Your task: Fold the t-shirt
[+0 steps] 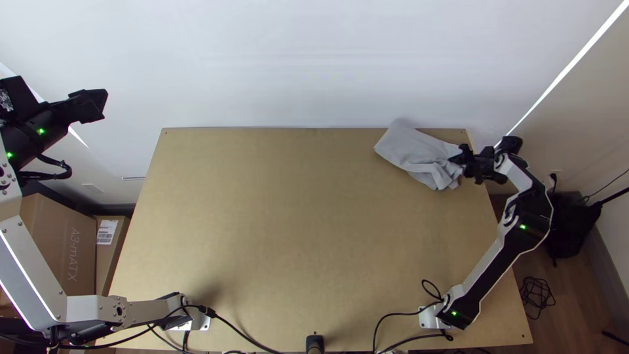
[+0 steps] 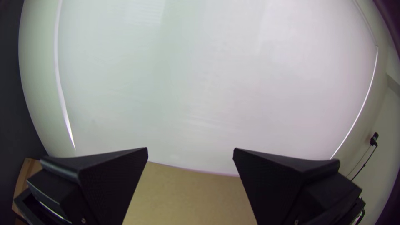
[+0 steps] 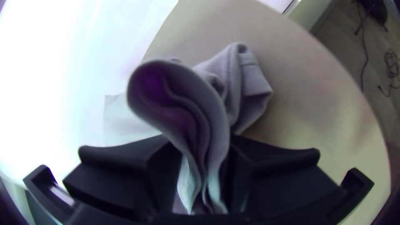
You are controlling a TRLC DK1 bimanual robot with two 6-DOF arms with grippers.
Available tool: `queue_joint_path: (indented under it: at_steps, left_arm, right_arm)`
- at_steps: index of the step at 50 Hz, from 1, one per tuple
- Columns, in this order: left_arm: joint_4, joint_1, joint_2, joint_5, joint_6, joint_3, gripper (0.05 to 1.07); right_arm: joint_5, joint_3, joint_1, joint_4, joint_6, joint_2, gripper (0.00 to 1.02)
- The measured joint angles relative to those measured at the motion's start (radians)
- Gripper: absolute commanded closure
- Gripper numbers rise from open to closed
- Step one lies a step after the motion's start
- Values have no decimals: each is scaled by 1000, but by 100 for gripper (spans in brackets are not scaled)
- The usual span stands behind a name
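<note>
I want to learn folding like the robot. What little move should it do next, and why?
I'd guess the right gripper should pull the grey t-shirt toward the middle of the table: it pinches the cloth, which lies bunched at the far right corner, away from the open left gripper.

Bright w/ soft shadows; R wrist view glare.
</note>
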Motion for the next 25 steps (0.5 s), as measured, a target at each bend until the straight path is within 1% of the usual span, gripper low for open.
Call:
queue_joint_path:
  at_steps: [2, 6, 8, 10, 14, 17, 20, 22, 24, 25]
  left_arm:
    - [2, 0, 0, 5, 0, 0, 9]
    - [6, 0, 1, 15, 0, 0, 9]
    - [10, 0, 2, 17, 0, 0, 9]
    - [11, 0, 4, 18, 0, 0, 9]
    - [11, 0, 7, 18, 0, 0, 9]
    - [11, 0, 10, 22, 0, 0, 9]
    - [10, 0, 10, 25, 0, 0, 9]
    - [10, 0, 10, 29, 0, 0, 9]
    - [10, -1, 10, 34, -1, 0, 9]
    - [10, -1, 10, 36, -3, 0, 9]
  right_arm:
    - [5, 0, -18, 7, 0, -2, 28]
    - [36, 2, -45, 21, -7, -7, 16]
    - [53, 2, -53, 28, -12, -10, 14]
    - [87, 2, -56, 41, -15, -16, 14]
    - [204, -2, -61, 84, -23, -30, 13]
    - [261, -31, -64, 127, -34, -55, 13]
    - [332, -81, -67, 166, -47, -99, 13]
    - [386, -115, -67, 187, -66, -135, 13]
    - [429, -145, -67, 204, -85, -175, 14]
    - [440, -157, -66, 209, -91, -194, 14]
